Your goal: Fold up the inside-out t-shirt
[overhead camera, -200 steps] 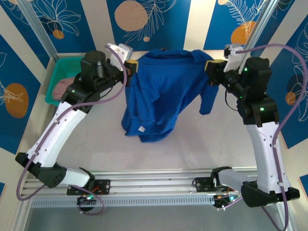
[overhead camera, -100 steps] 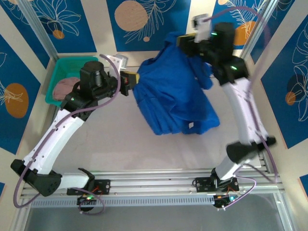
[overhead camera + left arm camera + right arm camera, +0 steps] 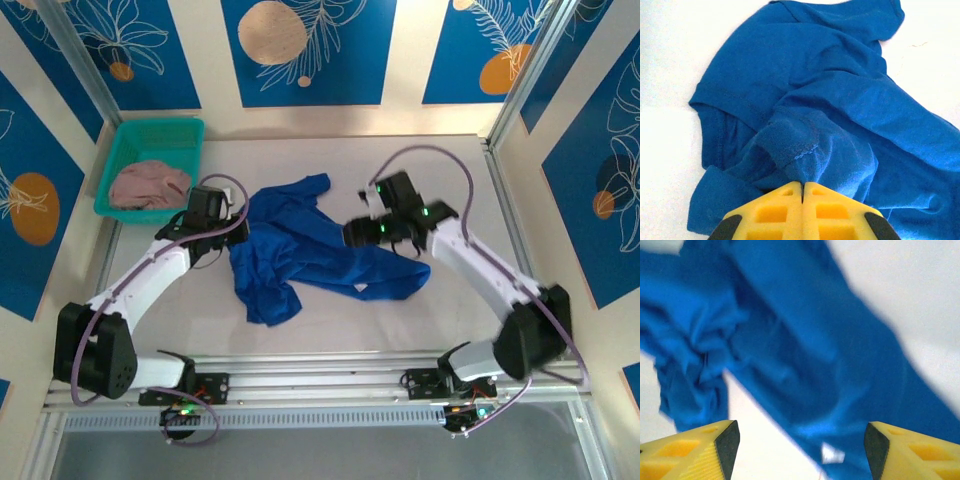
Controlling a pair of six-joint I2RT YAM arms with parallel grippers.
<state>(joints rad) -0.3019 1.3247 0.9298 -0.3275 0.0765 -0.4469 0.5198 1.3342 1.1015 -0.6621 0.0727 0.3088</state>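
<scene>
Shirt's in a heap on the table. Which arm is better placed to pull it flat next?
Left, probably. The left gripper is shut on a fold of the t-shirt, so it can drag at once. The right gripper hangs open above the cloth, gripping nothing.

I see the t-shirt (image 3: 300,245) lying crumpled on the table (image 3: 330,335), a bit left of centre, royal blue and nowhere near flat. One part reaches toward the far side, a bunched lobe trails toward the near left, and a long wrinkled band runs out to the right, with a small white tag (image 3: 832,454) showing at that band's near edge. In my left wrist view the cloth is ridged into folds, with a stitched seam raised on top.
</scene>
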